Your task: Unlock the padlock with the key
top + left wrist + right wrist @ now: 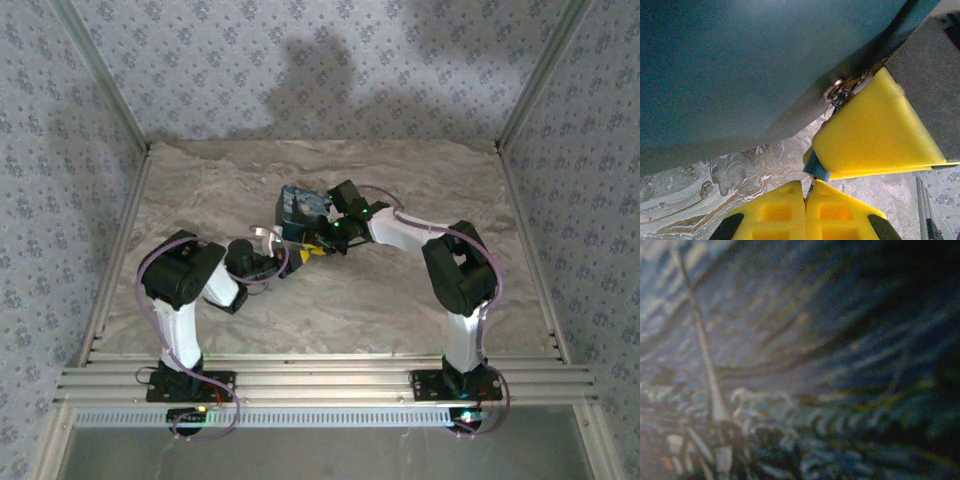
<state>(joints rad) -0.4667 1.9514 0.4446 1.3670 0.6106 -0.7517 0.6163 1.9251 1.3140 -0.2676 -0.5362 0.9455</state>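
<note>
Mid-attempt on the marbled tabletop point(400, 300), as I watch from the remote desk: my left fingers point(775, 215), blocky yellow foam pads moulded with square pockets, are pressed together. A thin dark sliver sits in their seam; I take it for the key blade but cannot be certain. The box point(298, 205), a bulky dark-teal body with a dull sheen, sits mid-table between the two arms, with a bright metal key ring point(837, 93) touching its lower edge. Beside the ring, a small blue tab point(817, 170) sits at the tip of one of the right fingers point(875, 130), a smooth yellow wedge on a matte black body. That pair seems clamped on something, and its own wrist view is a blue blur. Nothing shows a sprung shackle, so I judge the seating and turning of the key are not yet done.
</note>
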